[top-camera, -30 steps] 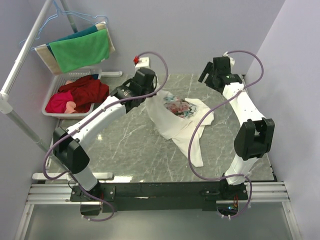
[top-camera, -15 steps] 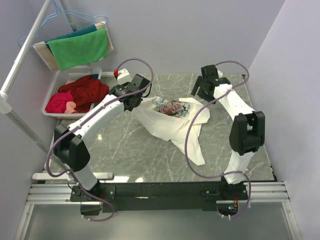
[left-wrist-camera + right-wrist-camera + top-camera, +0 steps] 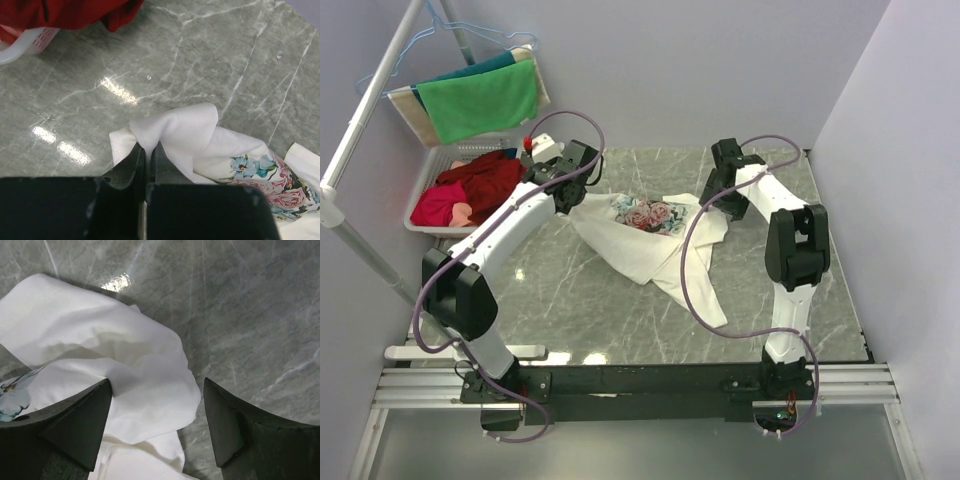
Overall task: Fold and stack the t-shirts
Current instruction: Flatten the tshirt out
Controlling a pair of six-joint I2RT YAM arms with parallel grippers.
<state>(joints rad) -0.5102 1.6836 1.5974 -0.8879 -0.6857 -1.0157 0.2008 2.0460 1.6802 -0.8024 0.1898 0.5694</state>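
A white t-shirt with a pink floral print lies crumpled and partly spread on the grey marble table, one long end trailing toward the near side. My left gripper is at the shirt's left corner. In the left wrist view it is shut on a pinched fold of the white t-shirt. My right gripper hovers at the shirt's right edge. The right wrist view shows it open, its fingers standing either side of a rounded flap of the t-shirt.
A white basket holding red clothes stands at the table's left rear, close to the left of my left gripper. Green and teal cloths hang on a rack above it. Purple cables loop over both arms.
My left gripper has pulled the shirt's corner to the left and down, spreading the shirt flatter. My right gripper has come down and left to the shirt's right edge.
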